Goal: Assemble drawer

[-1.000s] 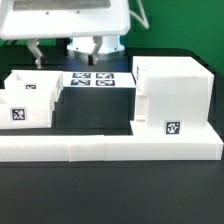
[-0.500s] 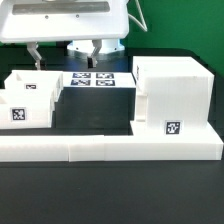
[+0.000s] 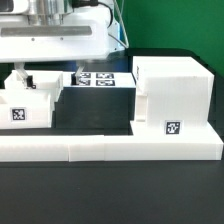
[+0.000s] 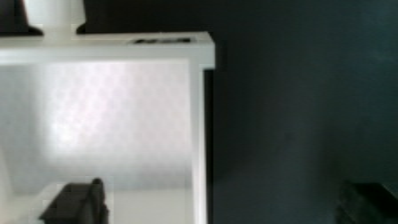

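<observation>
The drawer's large white housing (image 3: 170, 95) stands at the exterior view's right, with a tag on its front. Two small white trays sit at the left: the front tray (image 3: 28, 108) with a tag, and the rear tray (image 3: 38, 86) behind it. My gripper (image 3: 48, 76) hangs low over the rear tray, open and empty. In the wrist view the gripper (image 4: 222, 202) straddles a tray's side wall (image 4: 201, 120). One finger (image 4: 75, 200) is over the tray's inside, the other over the black table. The tray's knob (image 4: 54, 14) and tag (image 4: 164, 41) show at its far end.
A long low white L-shaped wall (image 3: 110, 148) runs along the front, with the housing and trays behind it. The marker board (image 3: 97, 78) lies flat at the back, between trays and housing. The table is black.
The arm has come down and moved to the exterior view's left, from above the marker board to over the trays. The gripper stays open. No part has moved.
</observation>
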Controlling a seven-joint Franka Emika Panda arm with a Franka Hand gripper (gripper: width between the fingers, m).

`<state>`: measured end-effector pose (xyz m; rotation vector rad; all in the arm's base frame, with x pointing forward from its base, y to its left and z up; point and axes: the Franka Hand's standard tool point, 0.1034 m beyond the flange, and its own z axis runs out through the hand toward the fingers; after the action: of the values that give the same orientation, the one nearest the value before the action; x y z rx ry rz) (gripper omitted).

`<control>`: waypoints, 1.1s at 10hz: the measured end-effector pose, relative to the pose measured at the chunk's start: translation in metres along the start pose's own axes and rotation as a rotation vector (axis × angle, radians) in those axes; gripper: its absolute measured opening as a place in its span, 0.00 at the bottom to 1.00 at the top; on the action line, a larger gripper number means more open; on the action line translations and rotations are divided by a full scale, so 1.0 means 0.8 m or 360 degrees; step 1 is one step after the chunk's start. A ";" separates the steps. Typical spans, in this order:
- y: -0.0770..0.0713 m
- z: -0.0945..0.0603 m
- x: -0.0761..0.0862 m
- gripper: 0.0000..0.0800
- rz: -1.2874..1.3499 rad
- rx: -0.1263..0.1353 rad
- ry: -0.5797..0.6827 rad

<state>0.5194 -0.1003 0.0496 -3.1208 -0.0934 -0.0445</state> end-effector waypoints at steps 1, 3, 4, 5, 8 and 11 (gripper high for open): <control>0.002 0.008 -0.003 0.81 0.0001 -0.0006 -0.0010; 0.005 0.031 -0.007 0.81 -0.0005 -0.0041 -0.0002; 0.006 0.039 -0.010 0.81 -0.0007 -0.0052 -0.0003; 0.008 0.045 -0.013 0.81 -0.0007 -0.0064 -0.0001; 0.010 0.052 -0.022 0.81 -0.0004 -0.0075 -0.0004; 0.010 0.052 -0.022 0.57 -0.0004 -0.0075 -0.0004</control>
<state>0.5034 -0.1084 0.0077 -3.1682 -0.0978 -0.0434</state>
